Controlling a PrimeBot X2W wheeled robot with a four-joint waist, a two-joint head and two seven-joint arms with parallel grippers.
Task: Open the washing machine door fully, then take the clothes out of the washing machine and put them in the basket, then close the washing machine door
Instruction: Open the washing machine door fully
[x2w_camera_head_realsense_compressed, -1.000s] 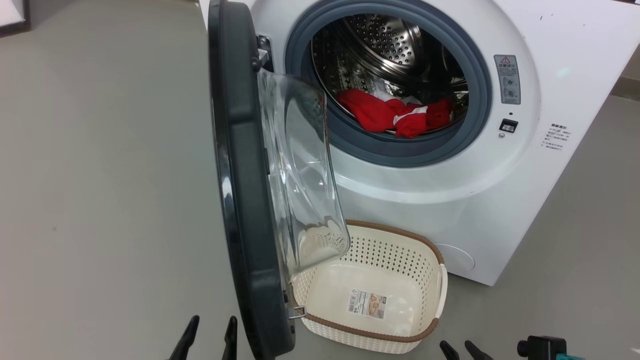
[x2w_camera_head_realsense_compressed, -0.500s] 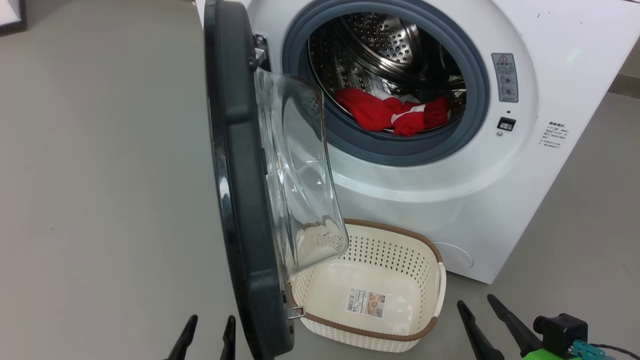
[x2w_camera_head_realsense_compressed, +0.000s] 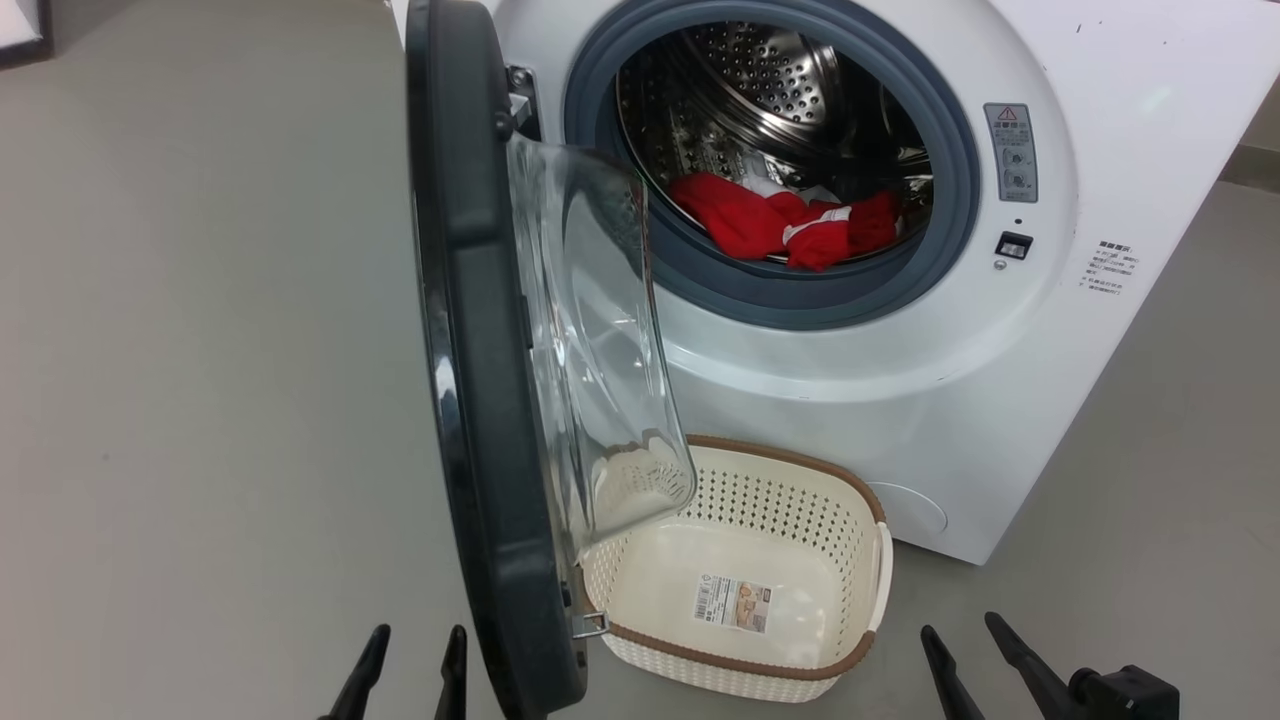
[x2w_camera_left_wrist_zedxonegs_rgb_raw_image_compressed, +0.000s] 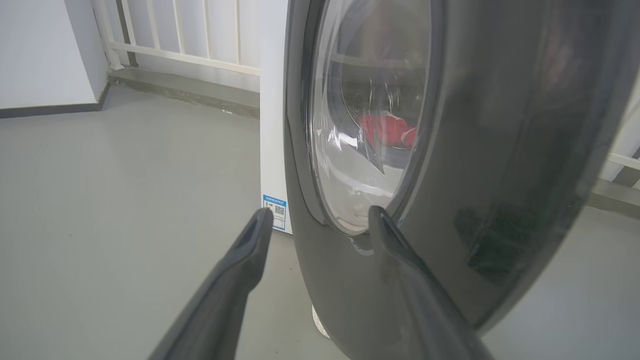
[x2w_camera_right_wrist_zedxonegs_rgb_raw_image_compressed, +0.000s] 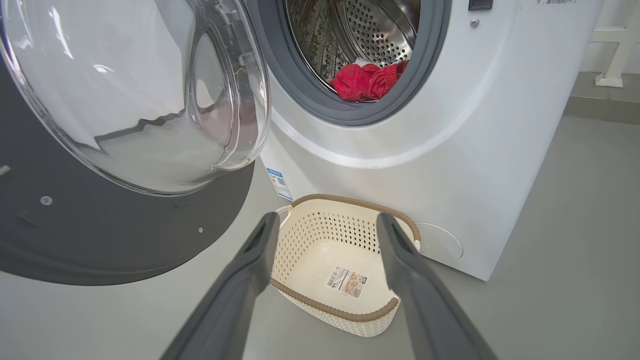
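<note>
The washing machine (x2w_camera_head_realsense_compressed: 1000, 350) stands with the washing machine door (x2w_camera_head_realsense_compressed: 470, 400) swung out towards me, edge-on, its glass bowl (x2w_camera_head_realsense_compressed: 590, 340) facing the drum. The red and white clothes (x2w_camera_head_realsense_compressed: 790, 225) lie at the bottom of the steel drum. On the floor below the opening sits the basket (x2w_camera_head_realsense_compressed: 790, 462), with nothing in it but its sticker. My left gripper (x2w_camera_head_realsense_compressed: 417, 640) is open just left of the door's lower rim; its wrist view shows the door's glossy outer face (x2w_camera_left_wrist_zedxonegs_rgb_raw_image_compressed: 500, 150) close ahead. My right gripper (x2w_camera_head_realsense_compressed: 960, 628) is open, right of the basket, framing the basket (x2w_camera_right_wrist_zedxonegs_rgb_raw_image_compressed: 350, 201) between its fingers.
Grey floor spreads left of the door and right of the machine. A white railing (x2w_camera_left_wrist_zedxonegs_rgb_raw_image_compressed: 180, 30) and wall run behind the machine's left side. A white post base (x2w_camera_right_wrist_zedxonegs_rgb_raw_image_compressed: 610, 50) stands at the far right.
My right gripper has risen into the head view and shifted a little right, then eased down slightly. The left gripper, door, clothes and basket have stayed put.
</note>
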